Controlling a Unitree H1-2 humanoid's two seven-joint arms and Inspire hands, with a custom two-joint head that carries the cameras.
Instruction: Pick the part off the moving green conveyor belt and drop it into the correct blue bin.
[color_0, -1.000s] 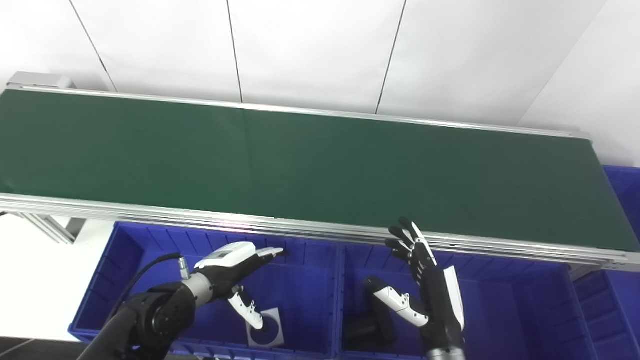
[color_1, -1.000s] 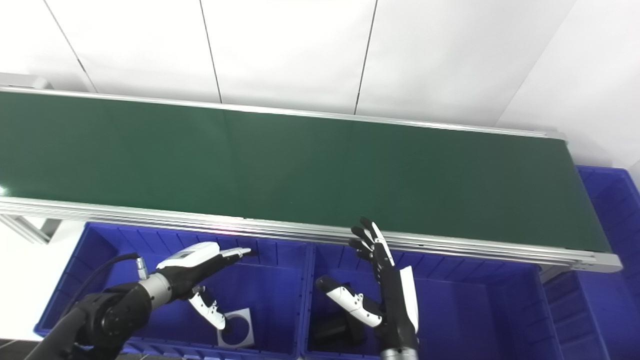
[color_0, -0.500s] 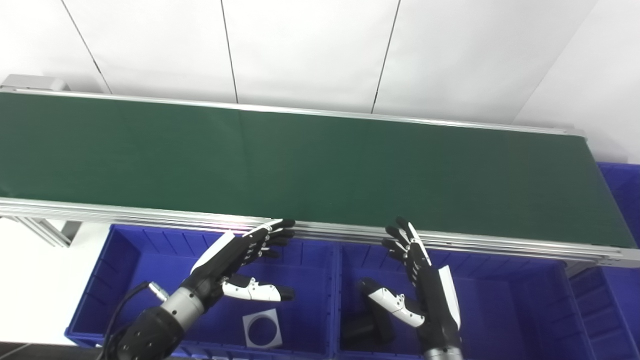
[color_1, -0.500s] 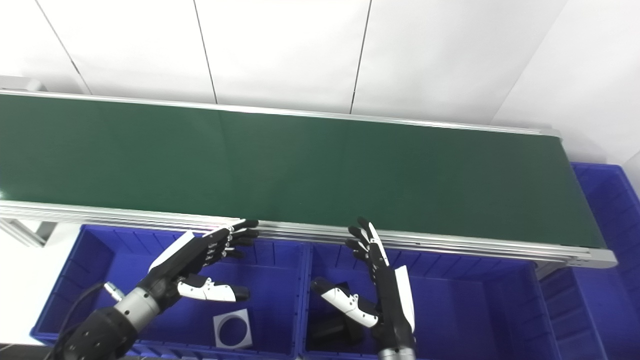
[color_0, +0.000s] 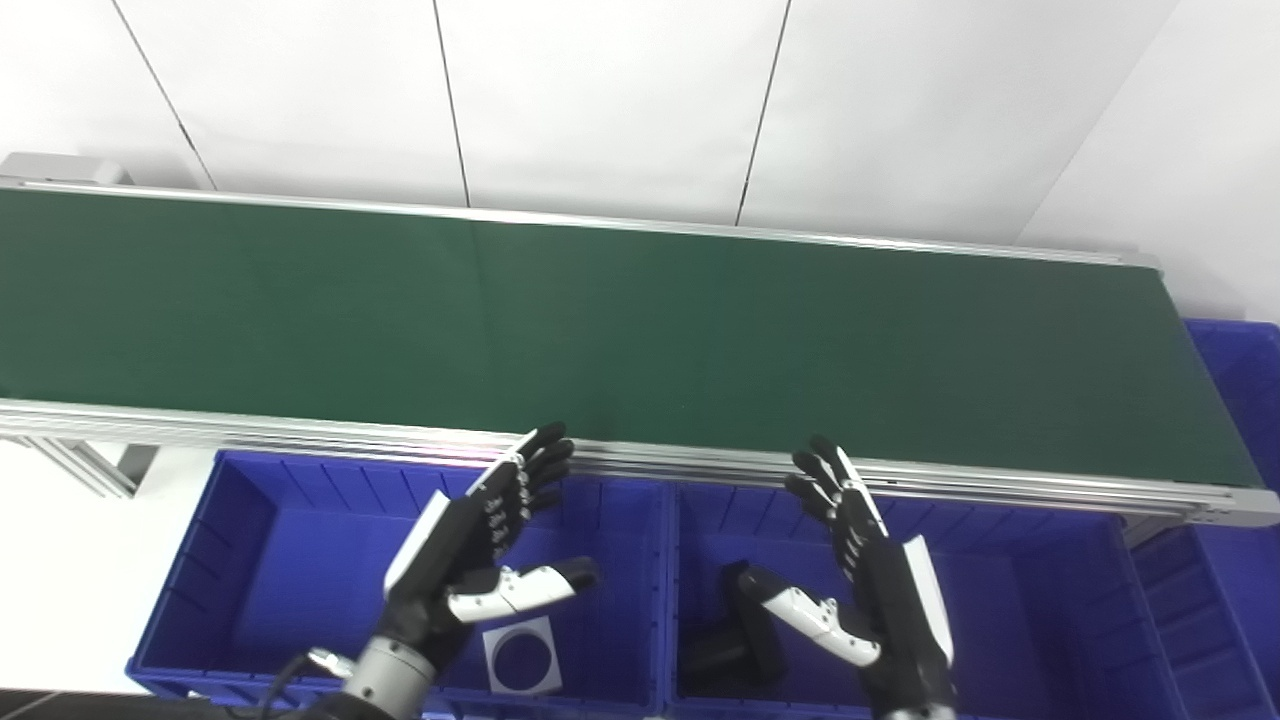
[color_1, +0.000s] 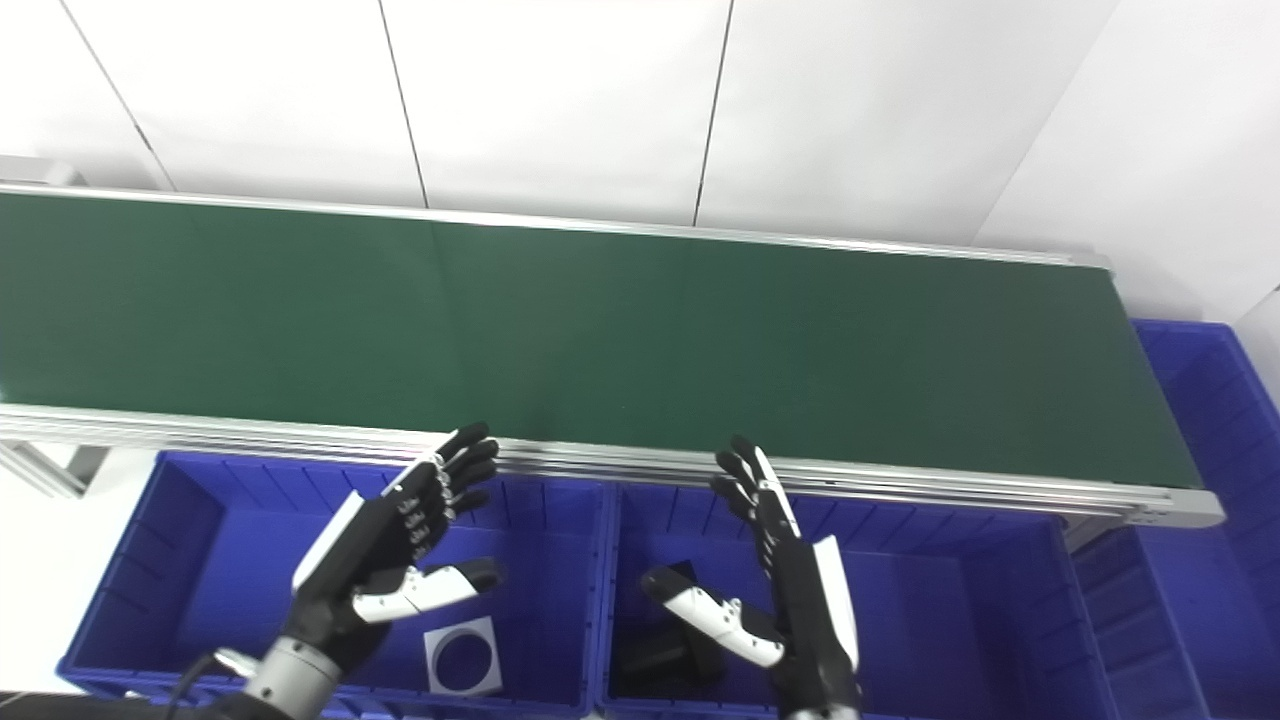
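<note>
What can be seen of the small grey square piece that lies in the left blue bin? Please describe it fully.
The grey square plate is thin and flat, pale grey, perhaps metal, with a large round hole through which the bin floor shows dark. It lies flat, slightly rotated, on the floor of the left blue bin, near its front wall. The open left hand hovers above without touching it.

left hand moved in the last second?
Yes. The left hand rose from low in the left blue bin, near the grey square part, toward the conveyor rail, palm open.
</note>
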